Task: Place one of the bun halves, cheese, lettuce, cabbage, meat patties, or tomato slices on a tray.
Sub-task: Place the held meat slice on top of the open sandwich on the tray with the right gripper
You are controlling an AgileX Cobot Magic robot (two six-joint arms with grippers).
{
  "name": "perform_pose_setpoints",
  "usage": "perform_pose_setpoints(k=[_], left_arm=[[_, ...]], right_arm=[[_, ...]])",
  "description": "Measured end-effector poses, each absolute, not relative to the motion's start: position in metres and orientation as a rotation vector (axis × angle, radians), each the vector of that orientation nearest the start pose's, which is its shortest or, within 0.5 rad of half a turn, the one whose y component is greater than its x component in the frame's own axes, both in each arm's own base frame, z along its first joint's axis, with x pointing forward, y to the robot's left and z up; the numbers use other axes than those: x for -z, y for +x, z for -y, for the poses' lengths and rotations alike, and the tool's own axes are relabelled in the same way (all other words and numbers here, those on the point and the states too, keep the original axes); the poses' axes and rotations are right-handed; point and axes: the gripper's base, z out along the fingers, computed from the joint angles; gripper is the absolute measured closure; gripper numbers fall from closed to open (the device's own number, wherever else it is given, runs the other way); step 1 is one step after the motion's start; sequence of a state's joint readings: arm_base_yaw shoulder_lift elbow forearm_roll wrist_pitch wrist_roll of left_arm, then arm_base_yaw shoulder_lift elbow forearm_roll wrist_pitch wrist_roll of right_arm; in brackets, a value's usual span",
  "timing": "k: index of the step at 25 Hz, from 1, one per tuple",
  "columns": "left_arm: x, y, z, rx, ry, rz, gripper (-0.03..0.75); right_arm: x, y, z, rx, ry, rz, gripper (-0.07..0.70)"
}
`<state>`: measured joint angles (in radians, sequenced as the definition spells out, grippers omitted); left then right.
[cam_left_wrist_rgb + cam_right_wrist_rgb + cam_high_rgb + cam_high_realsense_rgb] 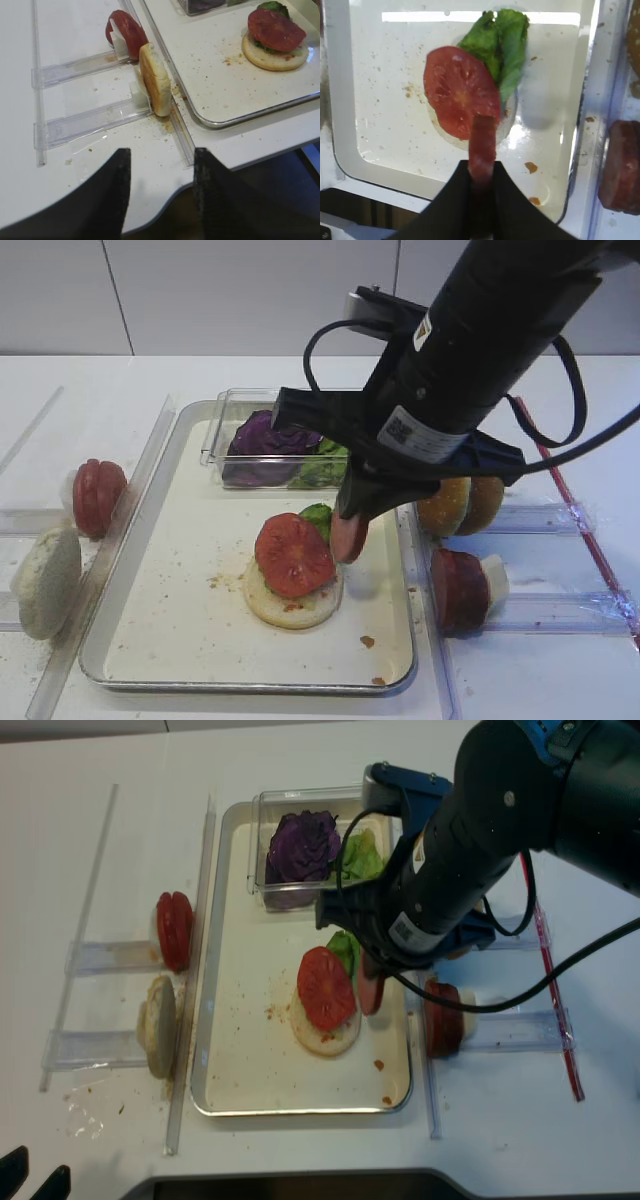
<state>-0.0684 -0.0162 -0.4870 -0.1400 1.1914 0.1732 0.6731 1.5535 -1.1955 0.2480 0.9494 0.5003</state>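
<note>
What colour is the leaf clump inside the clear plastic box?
Dark purple. The cabbage shows best in the realsense view, beside green lettuce.

You see the tray (232, 1020) in the middle of the white table. On it sits a bun half (325, 1025) with a tomato slice (325, 987) on top and lettuce (344, 948) peeking out at the far side. Just right of that stack, the right gripper (374, 982) pinches a meat patty (371, 992) on edge above the tray floor. A clear box (268, 870) with cabbage (304, 845) rests at the tray's far end. Left of the tray, tomato slices (174, 928) and a pale bun half (159, 1011) stand in racks; right of it more meat patties (442, 1017) stand.
</note>
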Motion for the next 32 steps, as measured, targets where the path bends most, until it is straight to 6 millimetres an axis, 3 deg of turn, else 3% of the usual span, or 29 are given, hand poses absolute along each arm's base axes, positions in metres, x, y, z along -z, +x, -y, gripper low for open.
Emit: perform_pose_setpoints(k=[9,16,23,32], left_arm=[[-0.264,-0.013,0.011,0.111,0.279,-2.147,0.43],[-0.264,-0.013,0.011,0.111,0.279,-2.147,0.43],[-0.264,-0.013,0.011,0.111,0.279,-2.147,0.43],[-0.264,-0.013,0.011,0.111,0.279,-2.147,0.431]], right_arm=[[-0.273,0.243,-0.222,-0.705,-0.04,-2.84,0.522],[-0.257,0.248,-0.236,-0.821,-0.106,-2.863,0.522],[-0.242,0.253,-0.243,-0.83,-0.17,-2.878,0.522],[-0.242,0.268,-0.227,-0.959,-0.18,-2.877,0.522]])
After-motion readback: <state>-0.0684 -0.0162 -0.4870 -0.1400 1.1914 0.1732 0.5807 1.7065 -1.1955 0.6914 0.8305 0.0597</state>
